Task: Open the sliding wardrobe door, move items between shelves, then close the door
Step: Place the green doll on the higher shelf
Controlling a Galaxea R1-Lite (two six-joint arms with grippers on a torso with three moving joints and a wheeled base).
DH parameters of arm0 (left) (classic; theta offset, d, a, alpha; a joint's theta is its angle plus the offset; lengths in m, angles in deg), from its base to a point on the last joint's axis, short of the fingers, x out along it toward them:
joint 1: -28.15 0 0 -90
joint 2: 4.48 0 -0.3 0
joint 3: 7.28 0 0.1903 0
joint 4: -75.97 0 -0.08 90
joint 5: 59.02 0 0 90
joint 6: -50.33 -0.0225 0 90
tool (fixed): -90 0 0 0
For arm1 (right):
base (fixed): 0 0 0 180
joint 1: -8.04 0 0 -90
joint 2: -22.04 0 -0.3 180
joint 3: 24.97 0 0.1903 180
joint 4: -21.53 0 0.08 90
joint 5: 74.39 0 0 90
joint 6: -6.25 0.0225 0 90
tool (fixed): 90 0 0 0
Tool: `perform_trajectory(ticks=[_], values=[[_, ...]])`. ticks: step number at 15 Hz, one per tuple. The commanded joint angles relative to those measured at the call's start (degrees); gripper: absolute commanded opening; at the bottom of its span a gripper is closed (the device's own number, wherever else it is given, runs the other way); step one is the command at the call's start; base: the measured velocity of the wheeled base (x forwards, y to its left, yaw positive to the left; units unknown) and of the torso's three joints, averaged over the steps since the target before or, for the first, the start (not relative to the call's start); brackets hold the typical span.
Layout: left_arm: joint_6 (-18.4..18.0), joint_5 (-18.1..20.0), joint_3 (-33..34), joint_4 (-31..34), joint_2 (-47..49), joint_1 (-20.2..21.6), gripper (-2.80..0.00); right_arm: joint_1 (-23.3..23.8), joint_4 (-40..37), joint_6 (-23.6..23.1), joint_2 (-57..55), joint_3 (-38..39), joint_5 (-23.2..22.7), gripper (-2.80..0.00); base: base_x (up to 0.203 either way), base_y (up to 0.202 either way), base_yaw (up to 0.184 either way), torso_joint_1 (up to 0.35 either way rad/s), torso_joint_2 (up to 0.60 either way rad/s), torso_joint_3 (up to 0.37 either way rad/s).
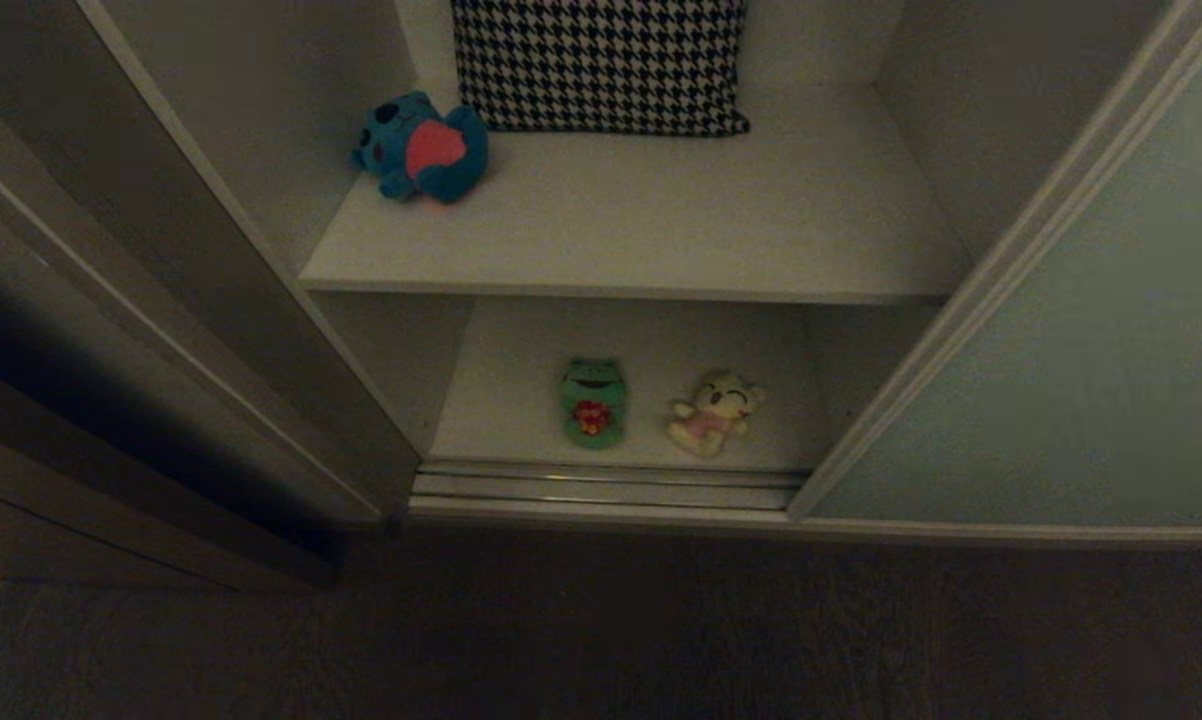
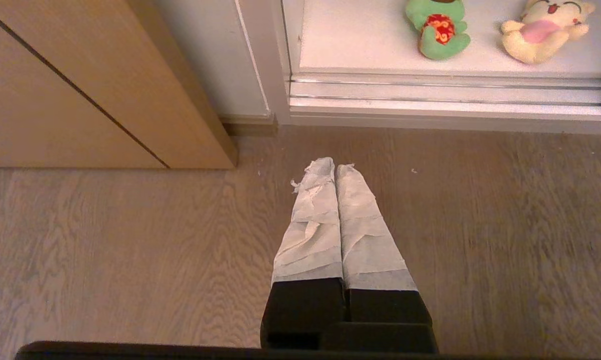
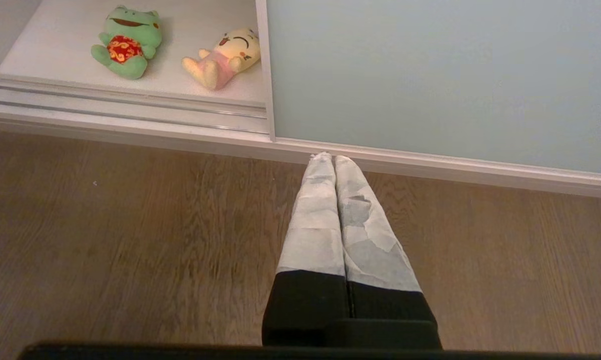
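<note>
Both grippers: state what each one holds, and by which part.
Nothing. The left gripper and right gripper are both shut and empty, hanging over the brown wooden floor.

Right gripper poised above the floor before the part-open wardrobe

The right gripper [image 3: 334, 159], its taped fingers pressed together, points toward twelve o'clock at the bottom rail of the sliding wardrobe door [image 3: 430, 80]. At ten o'clock, on the lower shelf [image 3: 55, 50], lie the green frog [image 3: 127, 42] and, just beside the door's edge, the yellow plush [image 3: 223, 57]. Silver floor rails [image 3: 125, 107] run in front.
</note>
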Motion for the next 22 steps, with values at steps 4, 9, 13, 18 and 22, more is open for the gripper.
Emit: perform_trajectory(ticks=[4,9,13,18,22], values=[[1.23,-0.09,0.04,0.11,0.22,0.0,-2.8,-0.08,0.02,-0.07,0.04,0.01,-0.02,-2.8,0.0,0.0,0.0,0.0,0.0,0.0],[0.24,0.0,0.04,0.21,0.22,0.0,-2.8,-0.05,0.02,-0.07,0.04,0.01,-0.02,-2.8,0.0,0.0,0.0,0.0,0.0,0.0],[0.32,0.35,-0.05,0.44,0.22,0.0,-2.8,-0.07,0.02,-0.07,0.04,0.01,-0.02,-2.8,0.0,0.0,0.0,0.0,0.0,0.0],[-0.65,0.35,0.04,0.28,0.22,0.0,-2.8,0.01,0.02,-0.06,0.04,0.01,-0.02,-2.8,0.0,0.0,0.0,0.0,0.0,0.0],[-0.56,0.26,0.04,0.29,0.22,0.0,-2.8,0.01,0.02,-0.07,0.04,0.01,-0.02,-2.8,0.0,0.0,0.0,0.002,0.0,-0.109]])
